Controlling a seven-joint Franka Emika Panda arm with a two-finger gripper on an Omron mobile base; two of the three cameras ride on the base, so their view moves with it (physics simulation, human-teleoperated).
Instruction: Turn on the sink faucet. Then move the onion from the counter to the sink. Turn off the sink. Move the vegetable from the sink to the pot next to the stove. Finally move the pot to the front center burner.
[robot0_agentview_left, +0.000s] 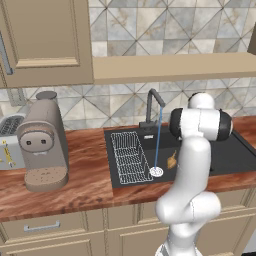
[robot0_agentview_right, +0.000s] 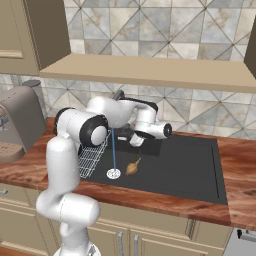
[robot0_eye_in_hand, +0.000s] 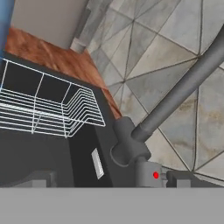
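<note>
Already the onion (robot0_agentview_right: 132, 167) lies in the sink (robot0_agentview_right: 190, 172) under the faucet (robot0_agentview_left: 152, 107), beside the running stream for rinsing. Released and wide, the claw (robot0_agentview_right: 131, 135) hovers at the faucet's base, likely to shut the water off.

The arm (robot0_agentview_left: 192, 165) hides part of the sink (robot0_agentview_left: 227, 155) in the left base view. The toaster (robot0_agentview_left: 9, 142) is cut off at the left edge. The faucet (robot0_eye_in_hand: 175, 98) spout runs past the hand view's edge.
</note>
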